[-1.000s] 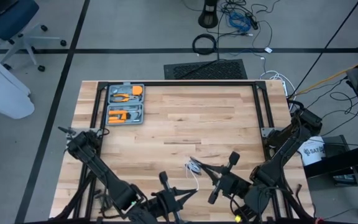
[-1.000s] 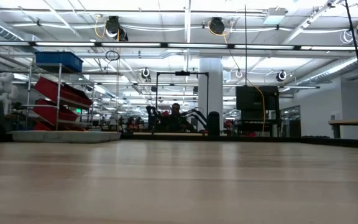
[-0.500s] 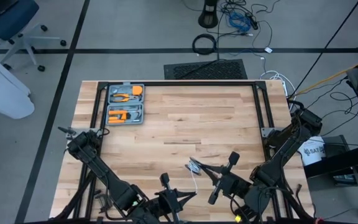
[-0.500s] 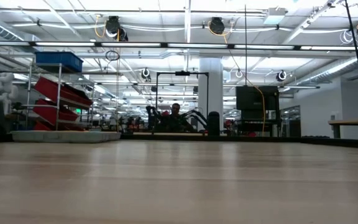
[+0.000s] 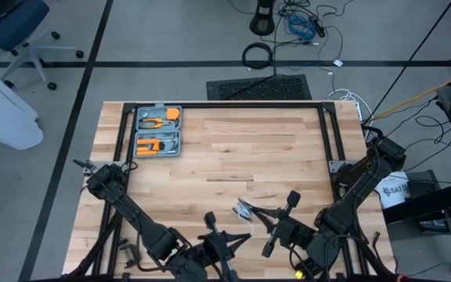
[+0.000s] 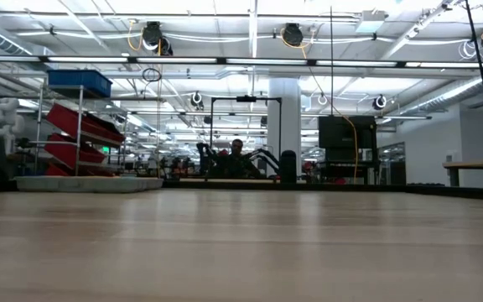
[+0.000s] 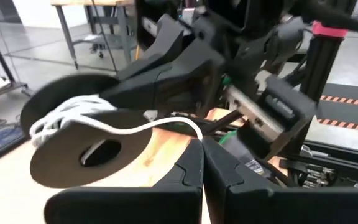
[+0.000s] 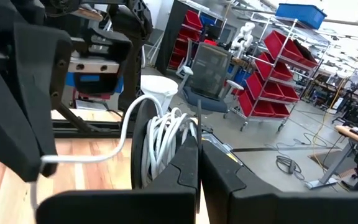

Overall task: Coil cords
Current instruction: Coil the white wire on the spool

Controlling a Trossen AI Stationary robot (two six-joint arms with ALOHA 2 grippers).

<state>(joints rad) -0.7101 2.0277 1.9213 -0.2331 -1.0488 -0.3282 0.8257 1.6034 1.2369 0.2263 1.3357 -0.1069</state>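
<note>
The small black reel with the white cord wound on it hangs above the table's near middle; it shows large in the left wrist view and edge-on in the right wrist view. My right gripper is shut on it, reaching level from the right. My left gripper is shut on the cord's loose strand just on the near side of the reel. The low view shows neither. My left gripper pinches the white cord's loose strand between its two fingertips, a short way from the reel. The strand runs in a slack curve from the fingers to the winding, clear of the table. My right gripper holds the reel at its rim, with the thin edge of one disc between the two fingers. The fingers come in roughly level from the table's right. The reel stands on edge, lifted clear of the table, its winding beside the fingers.
A grey tool case with orange tools lies open at the table's far left. A black frame runs along the far edge and both sides. Cables lie on the floor beyond the table.
The white strand that hung toward the near edge below the reel in the high view still shows, running to my left gripper. The reel and my right gripper have stayed where they were.
</note>
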